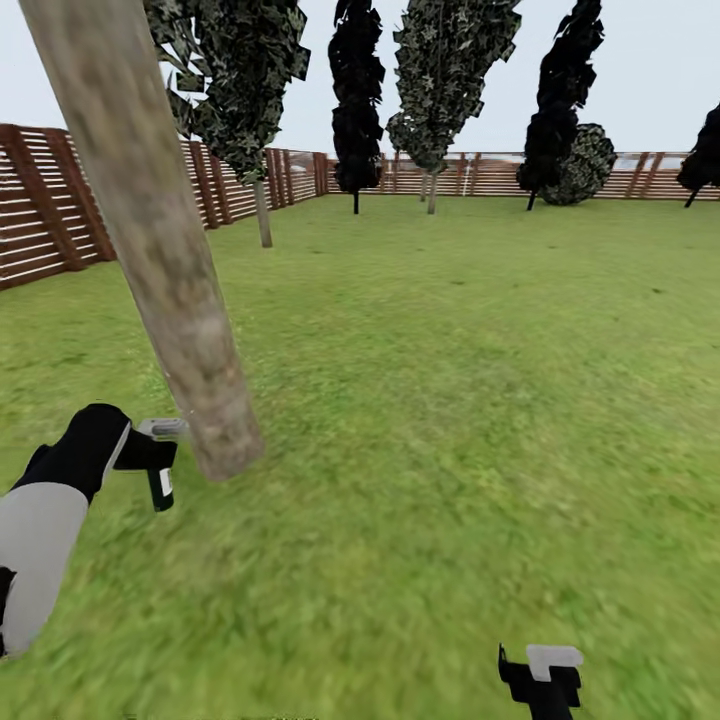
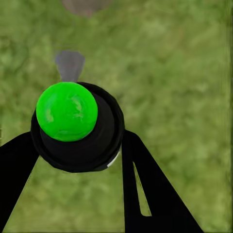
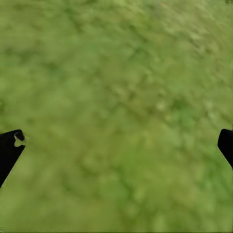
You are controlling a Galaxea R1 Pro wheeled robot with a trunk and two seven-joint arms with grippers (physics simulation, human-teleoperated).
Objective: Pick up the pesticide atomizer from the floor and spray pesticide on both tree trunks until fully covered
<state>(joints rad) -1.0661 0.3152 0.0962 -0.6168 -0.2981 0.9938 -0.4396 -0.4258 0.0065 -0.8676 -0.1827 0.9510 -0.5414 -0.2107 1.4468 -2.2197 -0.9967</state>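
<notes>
At the near edge of the lawn, closest to the robot:
Right gripper (image 1: 541, 680): low in the head view at the right, over bare grass. In the right wrist view its two black fingertips (image 3: 9, 150) sit at opposite edges of the picture with only grass between them; jaws wide apart, holding nothing.
Left gripper (image 1: 150, 462): on the left of the head view, on a black wrist and grey-white forearm, just beside the foot of the nearest trunk. In the left wrist view its black fingers (image 2: 145, 189) close on either side of a round black body; jaws clamped on the pesticide atomizer.
Pesticide atomizer (image 2: 77, 126): held in the left gripper, clear of the ground. Black rounded body, bright green cap, grey nozzle pointing away from the wrist over grass. In the head view the grey nozzle tip cannot be made out; whether it touches the trunk cannot be told.
Nearest tree trunk (image 1: 150, 240): pale, mottled beige-grey, smooth, appearing tilted in the head view, its base in the grass just right of the left gripper.
Lawn (image 1: 450, 400): green, open.
Second tree (image 1: 250, 90): farther back on the left, slim pale trunk, blocky dark green crown.
Fence (image 1: 50, 210): brown horizontal slats along the left side and far end.
Dark conifers (image 1: 357, 100): near-black, narrow, standing before the far fence.
</notes>
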